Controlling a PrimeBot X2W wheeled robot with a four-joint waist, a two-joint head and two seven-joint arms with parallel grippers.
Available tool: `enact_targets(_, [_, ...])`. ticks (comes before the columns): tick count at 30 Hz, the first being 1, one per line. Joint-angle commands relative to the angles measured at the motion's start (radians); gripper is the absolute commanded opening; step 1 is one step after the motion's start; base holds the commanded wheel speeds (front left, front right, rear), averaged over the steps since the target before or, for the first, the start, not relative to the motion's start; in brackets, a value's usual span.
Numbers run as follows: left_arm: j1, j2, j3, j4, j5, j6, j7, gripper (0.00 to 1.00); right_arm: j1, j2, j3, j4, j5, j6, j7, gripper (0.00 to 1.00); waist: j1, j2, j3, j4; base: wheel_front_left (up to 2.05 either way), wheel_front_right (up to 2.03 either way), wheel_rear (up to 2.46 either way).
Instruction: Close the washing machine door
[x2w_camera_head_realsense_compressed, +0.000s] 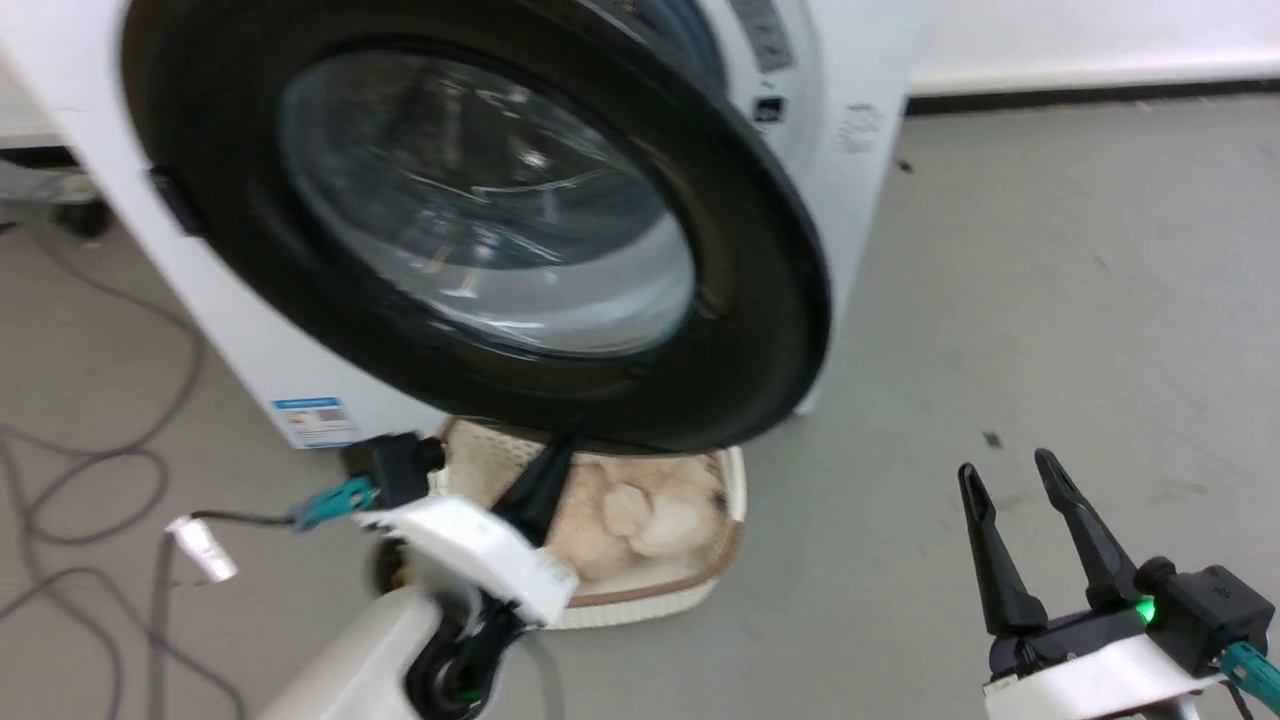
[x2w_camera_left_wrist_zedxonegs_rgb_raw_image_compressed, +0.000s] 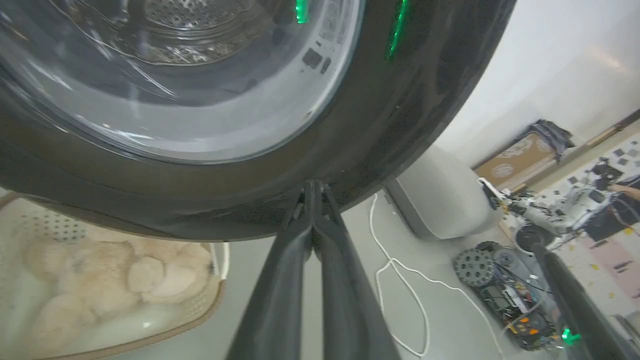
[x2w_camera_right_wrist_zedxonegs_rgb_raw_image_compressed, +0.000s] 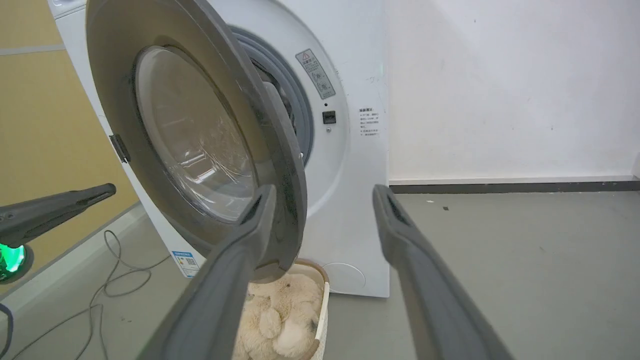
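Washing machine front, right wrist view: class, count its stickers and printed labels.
3: a grey warning sticker beside the grey gasket, small print nearer the right edge, and a blue sticker at the lower left. The open door may hide more.

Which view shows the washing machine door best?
Right wrist view: nearly the whole washing machine door, ajar, with its gap to the machine. Head view crops its top; left wrist view gives its lower rim close up.
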Motion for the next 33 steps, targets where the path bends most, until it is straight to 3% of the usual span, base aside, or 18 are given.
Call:
enact_targets(1, [0.020,0.026,-0.002,-0.007,0.057,0.035,-0.023,0.00,0.013,-0.004,-0.001,-0.006,0.002,0.001,-0.004,1.00,0.0000,0.0000,-0.036,0.047,0.00,0.00,0.00])
enact_targets(5, [0.064,0.079,0.062,-0.083,0.227,0.139,-0.052,0.00,0.024,-0.009,-0.001,-0.006,0.001,0.001,-0.004,1.00,0.0000,0.0000,-0.056,0.088,0.00,0.00,0.00])
enact_targets(8, [0.133,0.085,0.200,-0.207,0.396,0.209,-0.053,0.00,0.029,-0.007,-0.004,-0.010,0.003,0.001,-0.004,1.00,0.0000,0.0000,-0.064,0.111,0.00,0.00,0.00])
enact_targets(11, [0.232,0.060,0.317,-0.320,0.552,0.250,-0.053,0.00,0.033,-0.006,0.003,-0.012,0.000,0.001,-0.001,1.00,0.0000,0.0000,-0.069,0.129,0.00,0.00,0.00])
enact_targets(12, [0.264,0.049,0.345,-0.348,0.598,0.256,-0.053,0.08,0.035,-0.006,0.005,-0.011,-0.001,0.001,0.001,1.00,0.0000,0.0000,-0.069,0.134,0.00,0.00,0.00])
enact_targets(13, [0.294,0.041,0.367,-0.369,0.644,0.259,-0.053,0.59,0.036,-0.006,0.008,-0.010,0.000,0.001,0.005,1.00,0.0000,0.0000,-0.070,0.139,0.00,0.00,0.00])
enact_targets(14, [0.323,0.035,0.381,-0.383,0.686,0.260,-0.053,1.00,0.037,-0.007,0.010,-0.008,0.001,0.001,0.008,1.00,0.0000,0.0000,-0.071,0.143,0.00,0.00,0.00])
enact_targets(21, [0.455,-0.008,0.378,-0.388,0.870,0.260,-0.053,1.00,0.044,-0.011,0.015,0.004,0.003,0.001,0.016,1.00,0.0000,0.0000,-0.072,0.177,0.00,0.00,0.00])
enact_targets(27, [0.487,-0.056,0.385,-0.388,0.926,0.245,-0.053,1.00,0.045,-0.009,0.017,0.009,0.005,0.001,0.019,1.00,0.0000,0.0000,-0.060,0.210,0.00,0.00,0.00])
enact_targets(28, [0.487,-0.065,0.387,-0.388,0.931,0.240,-0.053,1.00,0.045,-0.012,0.020,0.009,0.008,0.001,0.022,0.69,0.0000,0.0000,-0.057,0.217,0.00,0.00,0.00])
enact_targets(29, [0.485,-0.071,0.388,-0.387,0.939,0.235,-0.053,1.00,0.043,-0.016,0.023,0.008,0.010,0.001,0.023,0.00,0.0000,0.0000,-0.053,0.225,0.00,0.00,0.00])
enact_targets(33, [0.475,-0.102,0.399,-0.377,0.953,0.216,-0.053,1.00,0.018,-0.047,0.064,0.007,0.013,0.001,0.040,0.00,0.0000,0.0000,-0.025,0.252,0.00,0.00,0.00])
